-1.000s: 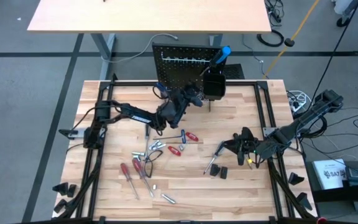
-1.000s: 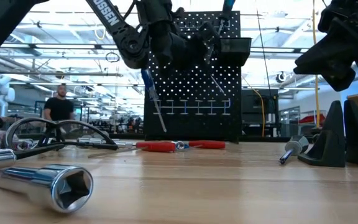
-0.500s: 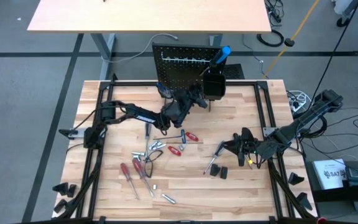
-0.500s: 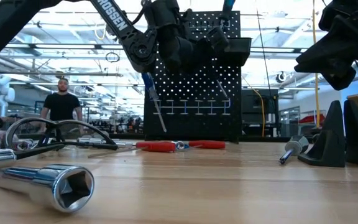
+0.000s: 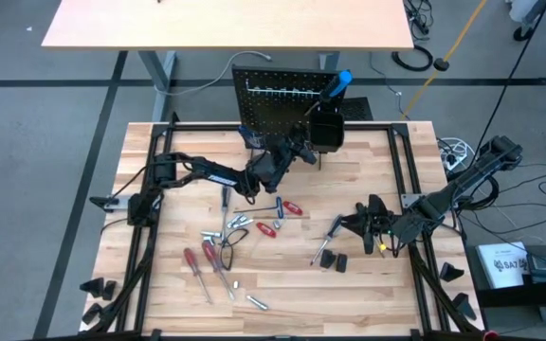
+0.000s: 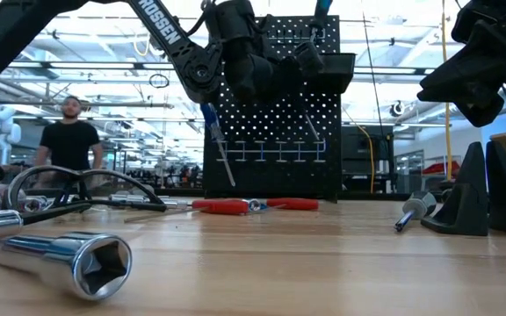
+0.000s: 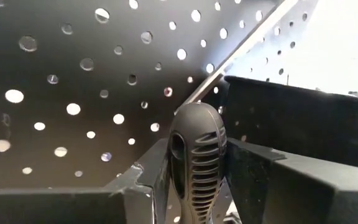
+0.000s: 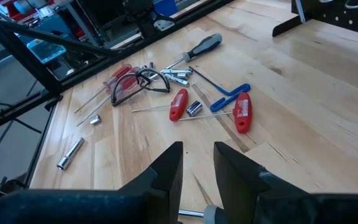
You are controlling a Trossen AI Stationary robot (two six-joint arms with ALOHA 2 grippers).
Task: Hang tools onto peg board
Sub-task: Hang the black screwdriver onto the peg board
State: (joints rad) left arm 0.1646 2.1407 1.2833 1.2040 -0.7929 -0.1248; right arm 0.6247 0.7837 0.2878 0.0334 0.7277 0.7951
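The black peg board (image 5: pixel 278 95) (image 6: pixel 271 149) stands at the table's far edge, with its box bin (image 5: pixel 325 128) (image 6: pixel 334 65) at the right. A blue-handled screwdriver (image 5: pixel 339 83) hangs on the board above the bin. Another (image 6: pixel 211 118) slants down at the board's left side. My left gripper (image 5: pixel 301 144) (image 7: pixel 194 155) is raised just in front of the board, beside the bin, shut on a tool with a dark ribbed handle (image 7: pixel 194 137). My right gripper (image 5: pixel 349 225) (image 8: pixel 197 165) hovers mostly shut at the table's right, above a grey-handled screwdriver (image 5: pixel 330 237) (image 6: pixel 411 211). My left gripper pinches the tool's dark ribbed handle (image 7: pixel 191 168) between its two fingers. The handle's rounded end sticks out past them toward the board. The fingers come from the table's near left side, about level, and the tool is lifted clear of the table. The rest of it is hidden.
Loose tools lie mid-table: red-handled keys (image 5: pixel 292 206) (image 8: pixel 241 112), red screwdrivers (image 5: pixel 197 265), black-framed glasses, and sockets (image 5: pixel 254 301) (image 6: pixel 60 259). Black wedge blocks (image 5: pixel 335 260) (image 6: pixel 464 202) sit beside my right gripper. A person (image 6: pixel 68 145) stands in the room behind.
My left gripper has moved a little toward the table's far right, closer to the bin, and has rolled about its own axis with the tool still in it. It has then kept still.
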